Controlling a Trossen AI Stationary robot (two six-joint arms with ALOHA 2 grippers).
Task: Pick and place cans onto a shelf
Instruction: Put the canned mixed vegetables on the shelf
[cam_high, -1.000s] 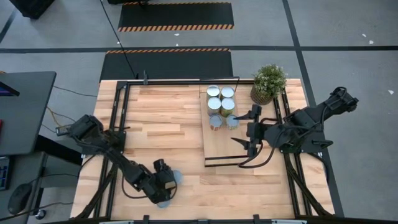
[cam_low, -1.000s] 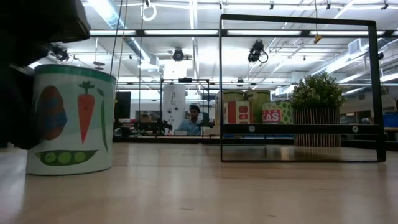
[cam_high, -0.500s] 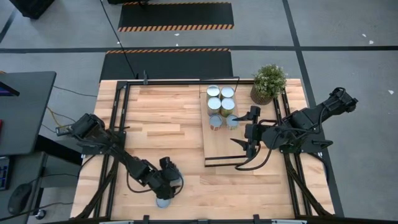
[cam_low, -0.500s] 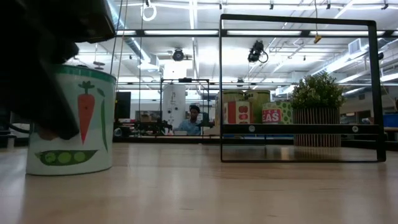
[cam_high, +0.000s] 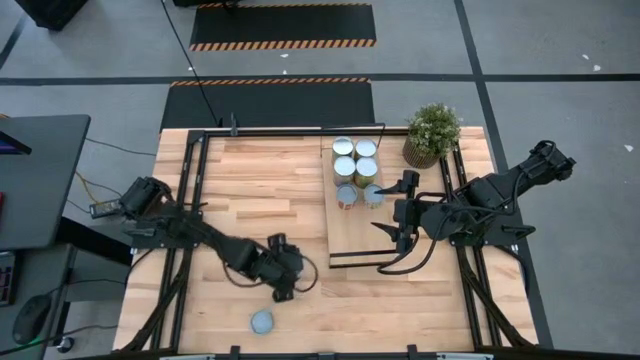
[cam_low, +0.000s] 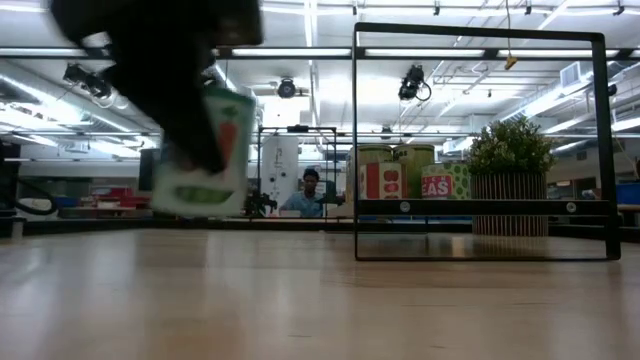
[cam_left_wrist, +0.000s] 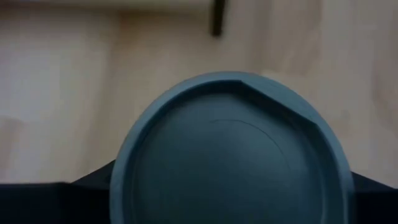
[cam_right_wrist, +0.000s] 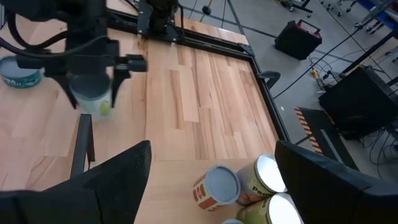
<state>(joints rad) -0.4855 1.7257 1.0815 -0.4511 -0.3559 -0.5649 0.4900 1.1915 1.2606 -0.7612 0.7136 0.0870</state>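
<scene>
Low view: left claw hides much of its lifted can.

1. The high view is looking straight down from above, taking in the whole desk, both arms and the floor around.
2. The low view is sitting at desk-top height, facing level across the wood towards the shelf and the room behind.
3. The left wrist view is pressing very close to a can, whose top is filling the frame.
4. The right wrist view is looking across the desk, sharing that can and the shelved cans with the high view.
</scene>
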